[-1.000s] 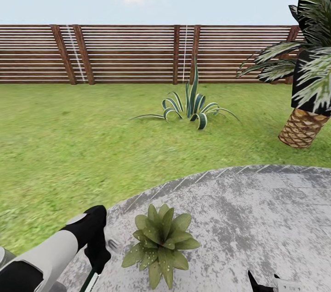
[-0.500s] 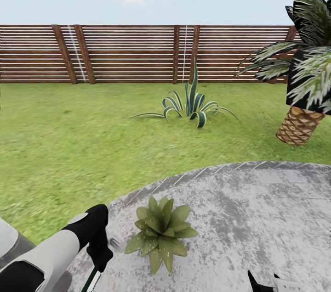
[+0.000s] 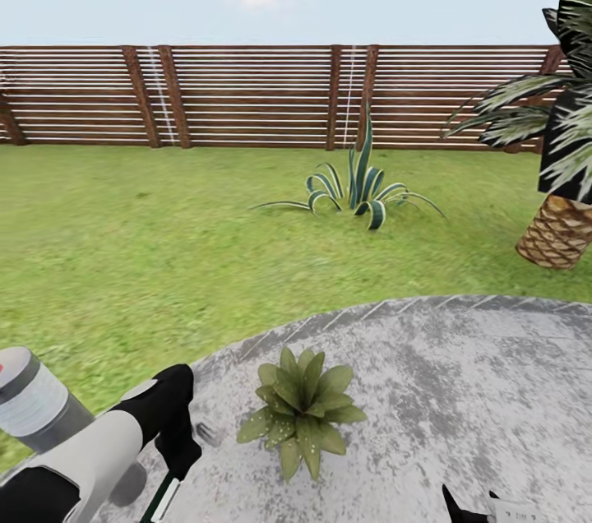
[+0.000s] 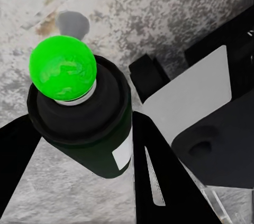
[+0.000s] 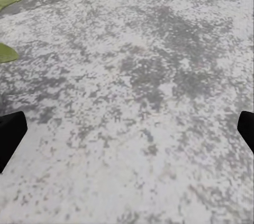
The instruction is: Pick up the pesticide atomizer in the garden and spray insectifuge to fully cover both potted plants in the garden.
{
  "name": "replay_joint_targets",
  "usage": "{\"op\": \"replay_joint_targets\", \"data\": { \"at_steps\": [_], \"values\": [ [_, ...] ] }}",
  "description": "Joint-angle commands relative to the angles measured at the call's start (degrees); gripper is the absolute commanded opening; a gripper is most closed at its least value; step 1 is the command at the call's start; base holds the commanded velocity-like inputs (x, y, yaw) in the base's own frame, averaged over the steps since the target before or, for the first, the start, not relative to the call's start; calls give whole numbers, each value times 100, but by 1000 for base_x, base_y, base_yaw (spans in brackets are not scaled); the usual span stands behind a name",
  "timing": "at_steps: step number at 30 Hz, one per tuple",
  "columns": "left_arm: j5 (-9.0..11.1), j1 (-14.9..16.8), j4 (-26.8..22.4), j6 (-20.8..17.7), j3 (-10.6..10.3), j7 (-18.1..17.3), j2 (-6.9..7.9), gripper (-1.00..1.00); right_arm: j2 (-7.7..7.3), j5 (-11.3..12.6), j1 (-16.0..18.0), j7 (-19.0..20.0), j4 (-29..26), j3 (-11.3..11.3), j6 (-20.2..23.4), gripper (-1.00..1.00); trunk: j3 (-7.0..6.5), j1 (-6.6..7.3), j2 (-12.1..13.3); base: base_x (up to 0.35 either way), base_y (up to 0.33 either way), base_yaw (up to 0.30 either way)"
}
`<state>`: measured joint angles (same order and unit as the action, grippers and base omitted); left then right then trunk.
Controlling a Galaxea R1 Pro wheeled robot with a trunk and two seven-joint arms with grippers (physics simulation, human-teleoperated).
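A fenced garden: green lawn (image 3: pixel 123 243), slatted wooden fence (image 3: pixel 247 95), round paved patio (image 3: pixel 460 391), palm (image 3: pixel 563 178).

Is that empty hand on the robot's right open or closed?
Open. The right tool shows its two black fingertips far apart at opposite edges, with bare mottled grey paving between them.

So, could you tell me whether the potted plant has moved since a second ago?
No: the potted plant sits equally near the patio edge; the agave shifted right with it, so the camera turned.
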<state>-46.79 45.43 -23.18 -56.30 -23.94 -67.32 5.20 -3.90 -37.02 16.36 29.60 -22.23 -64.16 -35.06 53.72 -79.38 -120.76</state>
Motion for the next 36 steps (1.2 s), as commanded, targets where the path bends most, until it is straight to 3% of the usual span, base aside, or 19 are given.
{"op": "replay_joint_targets", "data": {
  "at_steps": [1,9,14,17,25,36],
  "values": [
    [-43,1,-17,-39,2,-51,-6,-100,1,-25,8,46,0,-49,-19,100,5,1,-2,0,0,187],
    [-8,1,-35,-45,60,-60,-63,-100,-2,-25,8,46,0,-53,-18,100,5,1,-2,-11,-27,31],
    [-13,1,-38,-38,358,-43,-147,-100,-1,-25,8,46,0,-53,-18,100,5,1,-2,-116,-216,1],
    [-14,1,-38,-34,435,-32,-171,-100,-1,-25,8,46,0,-53,-15,100,5,1,-2,-150,-239,0],
    [-23,1,-38,-37,453,-27,-138,-100,12,-25,8,49,0,-44,-10,100,5,1,-2,-215,-184,0],
    [-23,53,-38,-39,457,-26,-119,-100,12,-25,8,46,0,-44,-10,100,5,1,-2,-166,-102,166]
  ]
}}
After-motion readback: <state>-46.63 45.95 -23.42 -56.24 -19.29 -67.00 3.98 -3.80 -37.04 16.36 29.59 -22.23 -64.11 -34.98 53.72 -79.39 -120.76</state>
